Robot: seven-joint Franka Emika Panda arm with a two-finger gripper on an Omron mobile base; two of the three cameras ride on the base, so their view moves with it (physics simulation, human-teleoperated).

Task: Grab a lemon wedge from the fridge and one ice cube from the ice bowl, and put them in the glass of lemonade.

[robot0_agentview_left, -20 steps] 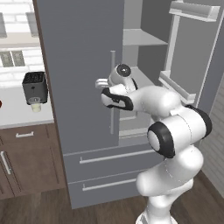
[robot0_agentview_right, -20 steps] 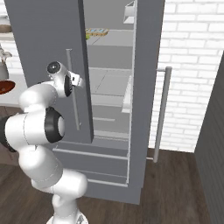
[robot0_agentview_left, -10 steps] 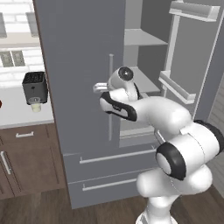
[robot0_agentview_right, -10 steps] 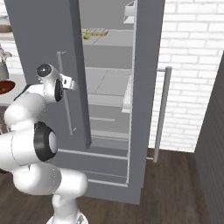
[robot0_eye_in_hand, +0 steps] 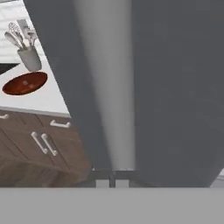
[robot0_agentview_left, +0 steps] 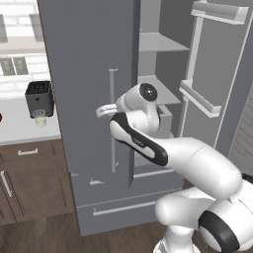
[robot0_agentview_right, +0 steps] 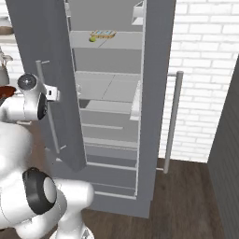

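Leftward in the hand view, at about ten o'clock, sits the ice bowl (robot0_eye_in_hand: 25, 83), a shallow reddish-brown dish on the white tabletop (robot0_eye_in_hand: 43, 99), with a grey utensil cup (robot0_eye_in_hand: 29, 57) just behind it. It lies well apart from me because I am occupied at the fridge (robot0_agentview_left: 94, 74) first.

Centre, left base view: my fingers (robot0_agentview_left: 105, 110) are closed around the long bar handle (robot0_agentview_left: 113, 118) of the left door. I judge they are shut this way to grip the bar and pull the door open. In the hand view the bar (robot0_eye_in_hand: 105, 87) runs from twelve to six o'clock down to my tips.

Right, right base view: the fridge interior stands exposed between the two open doors. On the top shelf (robot0_agentview_right: 121, 42), at about twelve o'clock, a small pale yellow-green piece (robot0_agentview_right: 92, 39) lies beside a flat yellowish item (robot0_agentview_right: 103, 33); I take it for the lemon wedge, though it is too small to be sure. The wedge is not yet collected, nor any ice, so the task is at its start.
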